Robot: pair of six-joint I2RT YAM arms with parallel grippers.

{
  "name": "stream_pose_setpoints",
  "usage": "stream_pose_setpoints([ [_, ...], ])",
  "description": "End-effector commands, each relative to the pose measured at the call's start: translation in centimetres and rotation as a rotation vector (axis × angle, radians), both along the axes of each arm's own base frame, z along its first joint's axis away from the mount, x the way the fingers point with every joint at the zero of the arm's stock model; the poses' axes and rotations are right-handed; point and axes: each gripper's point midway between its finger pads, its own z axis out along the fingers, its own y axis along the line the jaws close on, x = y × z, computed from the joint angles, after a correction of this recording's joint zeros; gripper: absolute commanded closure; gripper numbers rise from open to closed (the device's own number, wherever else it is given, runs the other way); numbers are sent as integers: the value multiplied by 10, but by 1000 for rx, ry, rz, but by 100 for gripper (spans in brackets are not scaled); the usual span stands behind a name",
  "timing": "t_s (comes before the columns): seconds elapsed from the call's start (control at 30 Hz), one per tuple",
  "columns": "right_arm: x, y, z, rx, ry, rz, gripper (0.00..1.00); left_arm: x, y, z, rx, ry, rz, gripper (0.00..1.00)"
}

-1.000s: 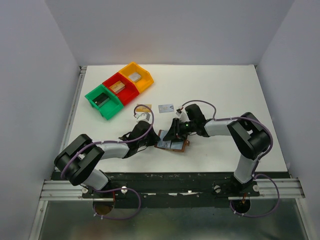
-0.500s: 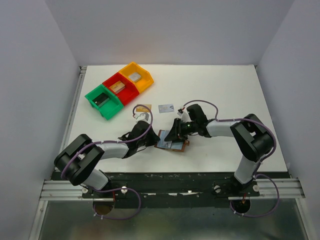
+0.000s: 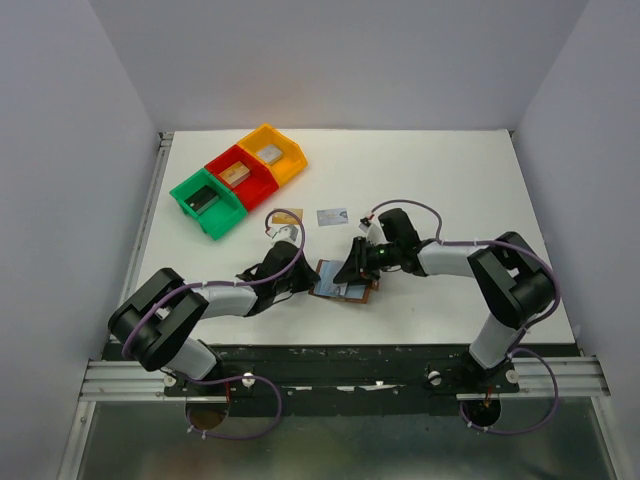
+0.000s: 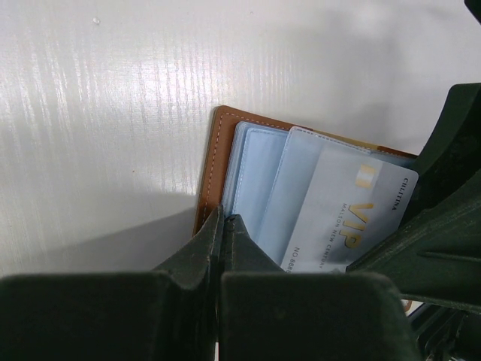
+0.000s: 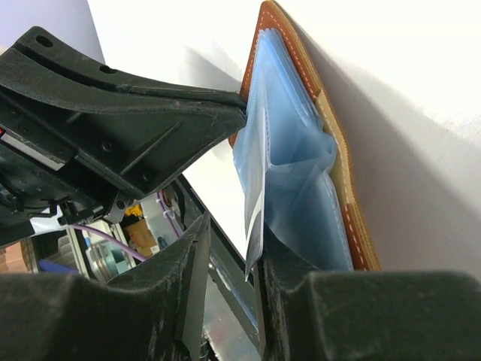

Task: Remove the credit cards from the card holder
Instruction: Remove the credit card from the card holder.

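Note:
The brown card holder (image 3: 347, 288) lies open on the table between my two grippers, light-blue sleeves up. My left gripper (image 3: 306, 280) is shut on its left edge (image 4: 207, 173), pinching the sleeves at the rim. A silvery light-blue VIP card (image 4: 353, 218) sticks partway out of a sleeve. My right gripper (image 3: 356, 270) is at the holder's right side, its jaws a little apart around that card's edge (image 5: 253, 226). The card leans on the right finger, with a gap to the left one. A gold-tan card (image 3: 287, 217) and a silvery card (image 3: 332, 216) lie loose on the table behind.
Green (image 3: 207, 203), red (image 3: 240, 177) and yellow (image 3: 271, 153) bins stand in a row at the back left, each with a block inside. The left arm's cable loops over the gold-tan card. The table's front edge is just below the holder.
The right arm has shifted slightly to the right, its gripper still at the holder. The left gripper and the holder have stayed put.

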Motion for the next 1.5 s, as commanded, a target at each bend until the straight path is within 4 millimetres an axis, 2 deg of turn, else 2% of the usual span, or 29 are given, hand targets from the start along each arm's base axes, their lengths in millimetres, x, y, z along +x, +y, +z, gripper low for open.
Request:
stream_pose_setpoints([
  [0.0, -2, -8, 3, -2, -15, 2, 65, -30, 31, -46, 146, 149, 3, 100],
  [0.47, 0, -16, 0, -22, -31, -15, 83, -30, 34, -42, 148, 137, 16, 100],
  [0.77, -1, -25, -5, -59, -36, -26, 99, -34, 42, -40, 161, 130, 30, 100],
  [1.2, -7, -36, -1, -105, -58, -31, 100, -50, 54, -39, 192, 142, -4, 100],
  [1.37, -13, -47, 3, -157, -82, -33, 100, -52, 54, -31, 177, 113, -15, 100],
  [1.47, -12, -55, 15, -193, -143, -26, 100, -51, 50, -18, 171, 73, -61, 100],
])
